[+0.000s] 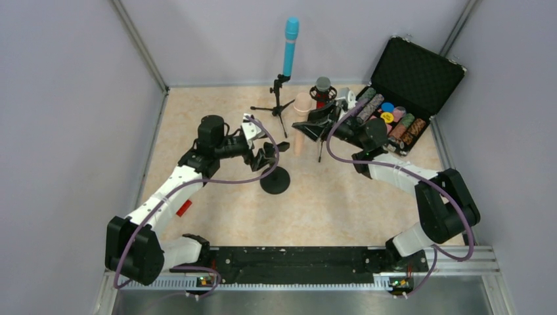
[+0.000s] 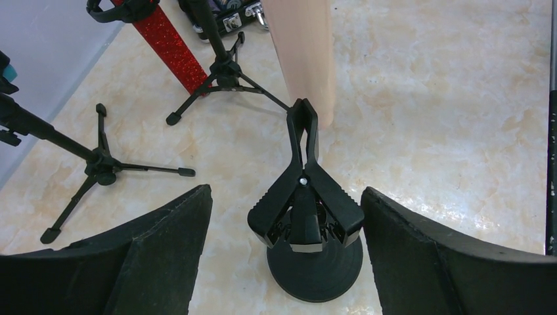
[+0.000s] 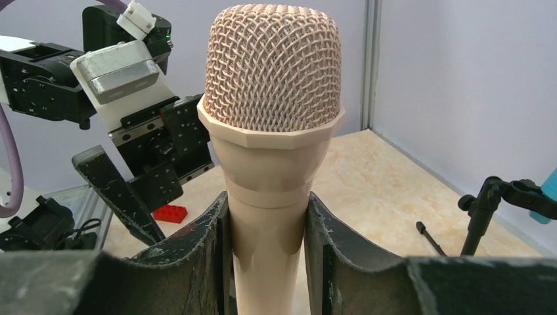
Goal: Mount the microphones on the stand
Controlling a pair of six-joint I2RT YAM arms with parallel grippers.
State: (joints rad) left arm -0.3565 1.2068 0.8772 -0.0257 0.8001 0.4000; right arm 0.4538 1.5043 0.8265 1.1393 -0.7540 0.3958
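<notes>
Right hand (image 3: pixel 268 226): clamped on the peach microphone (image 3: pixel 272 111) just under the mesh head, mic upright. Its lower end is well clear of the desk (image 1: pixel 341 197).

Left hand (image 2: pixel 286 193): fingers apart, one each side of the spring clip (image 2: pixel 304 187), touching nothing. The clip sits on the round-base stand (image 2: pixel 315 269) with its jaws shut. In the left wrist view its nose points to 12 o'clock, right at the foot of the peach body.

In the top view the peach mic is at 1 o'clock from the base, just beside it. The teal microphone (image 1: pixel 290 39) is already up on its tripod at 12 o'clock, at the back of the desk. The red microphone (image 2: pixel 167 46) is in its tripod holder, behind the peach one. So peach looks like the last one.

Step, my read: left squeezes the clip open, right feeds the mic in.
- Close left on the handle wings at the low end, not the nose.
- Steady the base so it doesn't slide.
- Bring the straight part of the body square into the opened jaws.
- Let the clip bite first, then loosen right.

Risks: the light base may tip, and tripod legs are near.
</notes>
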